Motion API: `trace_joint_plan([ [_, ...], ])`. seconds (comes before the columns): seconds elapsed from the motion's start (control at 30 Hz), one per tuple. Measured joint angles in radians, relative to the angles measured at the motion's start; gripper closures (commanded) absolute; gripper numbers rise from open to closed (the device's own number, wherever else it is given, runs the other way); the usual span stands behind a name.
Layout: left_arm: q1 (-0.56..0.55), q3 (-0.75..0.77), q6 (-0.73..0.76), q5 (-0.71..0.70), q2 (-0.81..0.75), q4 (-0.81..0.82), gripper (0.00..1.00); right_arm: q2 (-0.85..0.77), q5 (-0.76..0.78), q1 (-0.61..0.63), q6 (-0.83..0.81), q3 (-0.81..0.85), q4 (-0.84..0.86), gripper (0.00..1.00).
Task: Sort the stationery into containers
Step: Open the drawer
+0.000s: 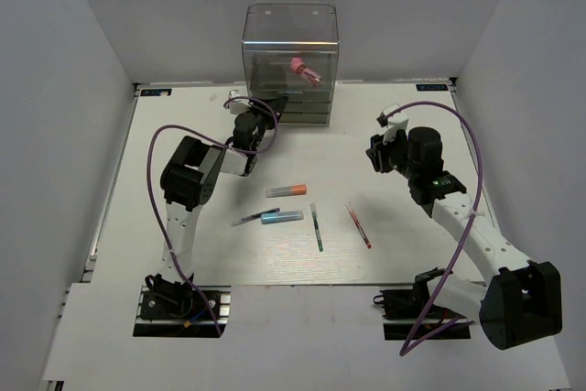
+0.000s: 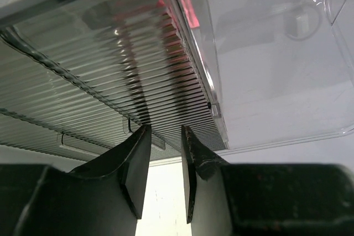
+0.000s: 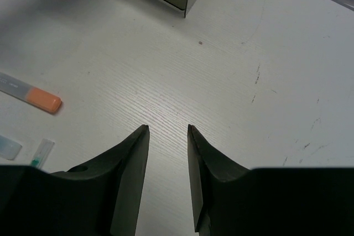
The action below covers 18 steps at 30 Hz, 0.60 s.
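1. Nearest you, five slim items lie loose on the tabletop [image 1: 412, 244], between the two arms. The thin dark pen [image 1: 254, 218] and the light blue marker [image 1: 282, 217] lie just beside each other. The thin dark green pen [image 1: 316, 227] and the thin red pen [image 1: 358, 225] lie to their right.
2. Just beyond them lies the orange-and-grey marker [image 1: 287, 190], its orange end pointing right.
3. Your right tool [image 3: 167, 127] hangs over bare tabletop with its jaws spread and nothing between them. The orange-and-grey marker lies off to its left, well apart, and the red pen lies nearer you than the tool.
4. Your left tool [image 2: 164, 127] is farther out, right up against the lower drawers of the clear plastic box [image 1: 290, 43]. Its jaws stand a little apart with an empty gap. A small drawer pull [image 2: 157, 139] sits at its tips, but you cannot tell from these views whether it touches. All five loose items lie behind this tool, toward you.
5. Farthest away, the stubby pink-red tube [image 1: 305, 70] already lies inside the box, in its upper part, above and beyond the left tool.
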Motion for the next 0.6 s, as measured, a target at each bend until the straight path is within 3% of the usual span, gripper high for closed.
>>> trace_joint_plan([
  [0.3, 0.000, -0.001, -0.007, -0.001, -0.020, -0.046, 0.56, 0.000, -0.003, 0.000, 0.000, 0.000, 0.000, 0.60],
  [0.6, 0.000, 0.031, 0.034, -0.001, -0.062, -0.201, 0.62, 0.000, -0.003, 0.000, 0.000, -0.001, 0.000, 0.60],
])
